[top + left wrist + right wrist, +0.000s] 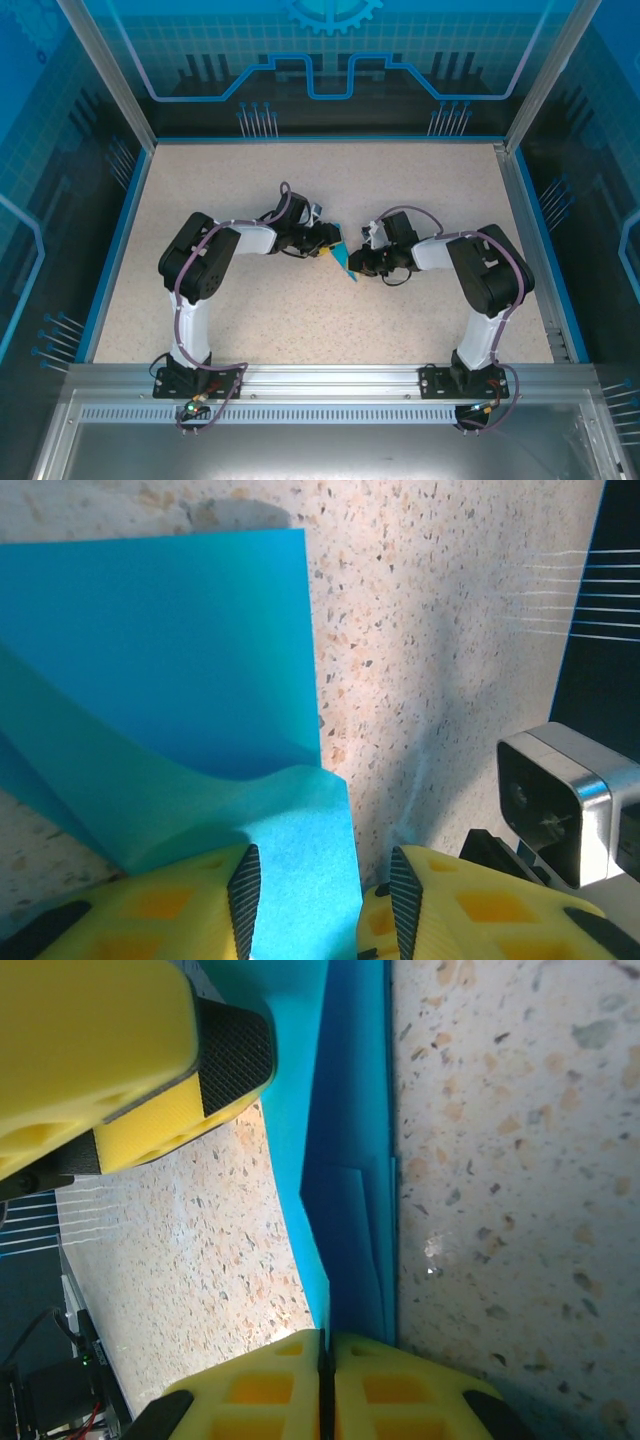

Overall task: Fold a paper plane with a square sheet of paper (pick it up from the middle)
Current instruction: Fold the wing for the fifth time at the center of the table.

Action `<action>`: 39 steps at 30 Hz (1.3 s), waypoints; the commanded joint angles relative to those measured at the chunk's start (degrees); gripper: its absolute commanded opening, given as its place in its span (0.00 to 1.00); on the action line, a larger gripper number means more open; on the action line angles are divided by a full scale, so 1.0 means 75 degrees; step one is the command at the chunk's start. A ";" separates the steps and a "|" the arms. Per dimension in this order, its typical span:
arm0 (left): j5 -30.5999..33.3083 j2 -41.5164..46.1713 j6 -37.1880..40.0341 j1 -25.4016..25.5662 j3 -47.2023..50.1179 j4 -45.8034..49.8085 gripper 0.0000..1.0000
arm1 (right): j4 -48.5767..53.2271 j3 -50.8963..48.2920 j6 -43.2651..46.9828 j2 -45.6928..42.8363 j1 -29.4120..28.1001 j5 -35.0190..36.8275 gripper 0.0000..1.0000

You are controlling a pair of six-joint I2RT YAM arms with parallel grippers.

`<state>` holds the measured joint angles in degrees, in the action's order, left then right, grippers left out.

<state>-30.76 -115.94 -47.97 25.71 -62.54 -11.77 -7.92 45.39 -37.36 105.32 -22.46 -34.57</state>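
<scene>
Part-folded cyan sheet [340,262] lies mid-frame on surface [250,330] btw both arms, R fingers [400,1385] pressed together pinching its folded edge, L fingers [170,905] spread around a flap; thin, floppy, creases easily, so prob best gripped at doubled edge.

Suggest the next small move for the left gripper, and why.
Probably close the left gripper on the blue sheet: its jaws stand open with a raised flap between them, while the right gripper pinches the folded edge.
</scene>
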 commanded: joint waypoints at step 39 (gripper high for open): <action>0.0130 0.0267 0.0089 0.0468 0.0302 -0.0102 0.43 | 0.0763 0.0054 0.0559 0.0700 -0.0065 0.0907 0.05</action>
<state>-30.70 -112.57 -48.01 28.91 -58.28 -14.33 -5.50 46.85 -34.87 106.32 -22.46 -34.54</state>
